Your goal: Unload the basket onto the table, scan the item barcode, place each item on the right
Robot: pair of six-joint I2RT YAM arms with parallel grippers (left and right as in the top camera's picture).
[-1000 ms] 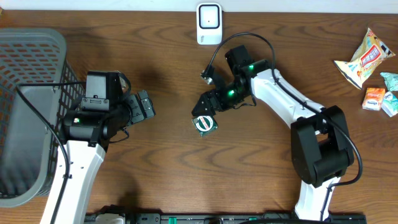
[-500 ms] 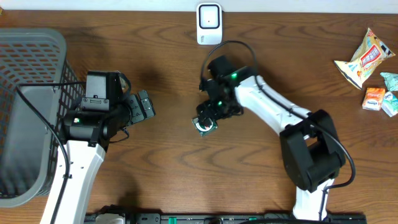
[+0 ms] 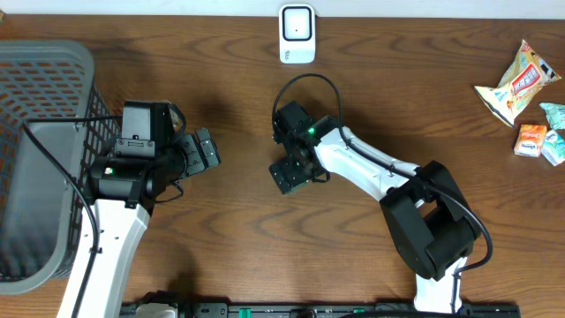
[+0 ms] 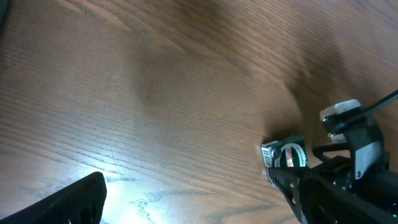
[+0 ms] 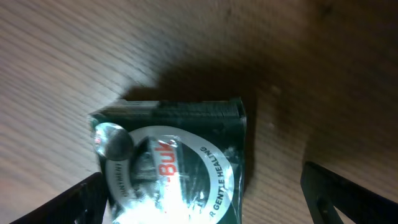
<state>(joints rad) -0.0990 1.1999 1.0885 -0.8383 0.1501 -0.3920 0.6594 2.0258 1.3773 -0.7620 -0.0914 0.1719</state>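
One desk (image 3: 229, 238) carries everything. There are two robot arms, the left arm (image 3: 115, 221) and the right arm (image 3: 371, 172). There is one grey mesh basket (image 3: 44, 66) and one white barcode scanner (image 3: 297, 34). One dark green packet (image 5: 180, 168) with a round white label lies on the wood. At the far right edge sit four more snack items: one large orange-and-white snack bag (image 3: 516, 81), one small orange packet (image 3: 531, 140), and two small teal-and-white packets, the upper one (image 3: 553, 114) and the lower one (image 3: 555, 147). That makes five packaged items counted.
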